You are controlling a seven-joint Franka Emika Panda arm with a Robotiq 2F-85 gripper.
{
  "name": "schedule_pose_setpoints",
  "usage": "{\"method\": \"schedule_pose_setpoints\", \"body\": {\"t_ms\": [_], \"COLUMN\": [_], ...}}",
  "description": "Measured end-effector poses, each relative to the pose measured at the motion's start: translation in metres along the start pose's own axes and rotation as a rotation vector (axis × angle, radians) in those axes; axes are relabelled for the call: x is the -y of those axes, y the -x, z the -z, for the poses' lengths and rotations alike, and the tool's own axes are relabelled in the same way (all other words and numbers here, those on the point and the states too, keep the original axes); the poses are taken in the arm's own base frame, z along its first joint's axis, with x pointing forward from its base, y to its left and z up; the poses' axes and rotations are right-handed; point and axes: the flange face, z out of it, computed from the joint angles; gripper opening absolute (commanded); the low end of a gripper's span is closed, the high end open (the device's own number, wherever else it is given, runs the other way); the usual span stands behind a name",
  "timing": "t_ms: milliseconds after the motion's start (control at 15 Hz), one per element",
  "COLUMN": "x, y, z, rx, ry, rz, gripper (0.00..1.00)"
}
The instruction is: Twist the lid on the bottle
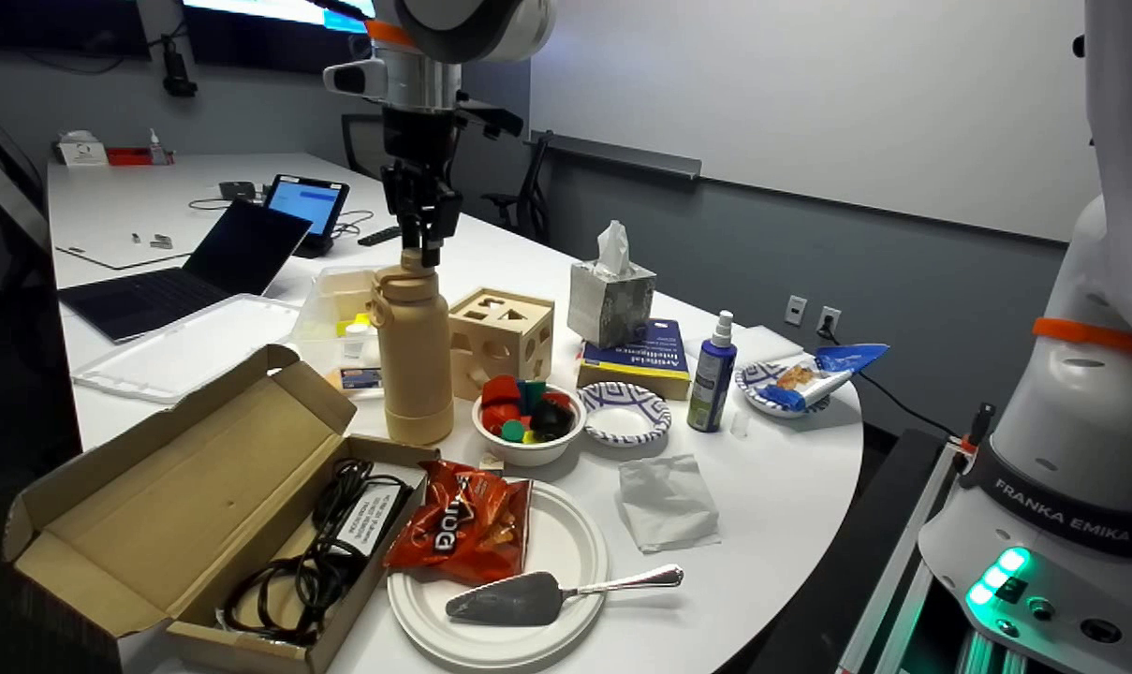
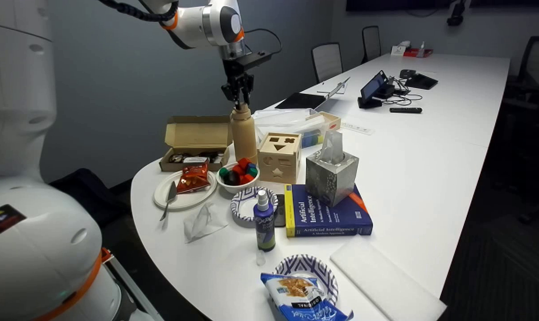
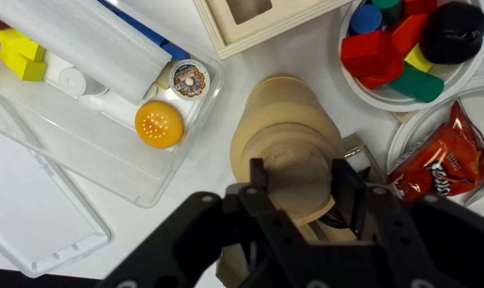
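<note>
At wrist-view centre, the gripper (image 3: pixel 299 170) flanks the lid (image 3: pixel 298 182) atop the bottle (image 3: pixel 282 102), most likely clamped on it.
Tub (image 3: pixel 101 154) left, wooden cube (image 3: pixel 282 18) top, bowl (image 3: pixel 380 101) upper right, white table (image 3: pixel 207 162); both exterior views, grey walls (image 1: pixel 856 271).

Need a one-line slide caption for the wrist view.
Wrist view, looking down: the gripper straddles the tan lid atop the beige bottle, a bowl with coloured blocks nearby.

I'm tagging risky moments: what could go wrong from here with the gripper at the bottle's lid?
The bottle stands upright with nothing visibly clamping it below the lid, so twisting might spin or tip it. If tipped, it could strike the nearby bowl. The gripper is most likely clamped on the lid, but it might slip.
</note>
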Motion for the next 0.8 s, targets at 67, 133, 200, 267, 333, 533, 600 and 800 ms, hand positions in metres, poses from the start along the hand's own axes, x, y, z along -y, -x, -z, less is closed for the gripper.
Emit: {"method": "schedule_pose_setpoints", "body": {"t_ms": [67, 133, 200, 267, 333, 533, 600, 800], "x": [-0.0001, -0.0002, -0.0003, -0.0004, -0.0006, -0.0014, -0.0016, -0.0019], "y": [0.0003, 0.0005, 0.0009, 0.0012, 0.0018, 0.0037, 0.0042, 0.0056], "z": [0.0, 0.0, 0.0001, 0.0001, 0.0001, 0.0002, 0.0001, 0.0001], "rx": [0.0, 0.0, 0.0, 0.0, -0.001, -0.005, -0.008, -0.01], "ry": [0.0, 0.0, -0.001, -0.002, -0.003, -0.004, -0.005, -0.007], "rz": [0.029, 0.057, 0.086, 0.116, 0.144, 0.225, 0.25, 0.31], "gripper": [0.2, 0.2, 0.2, 0.2, 0.2, 0.2, 0.2, 0.2]}}
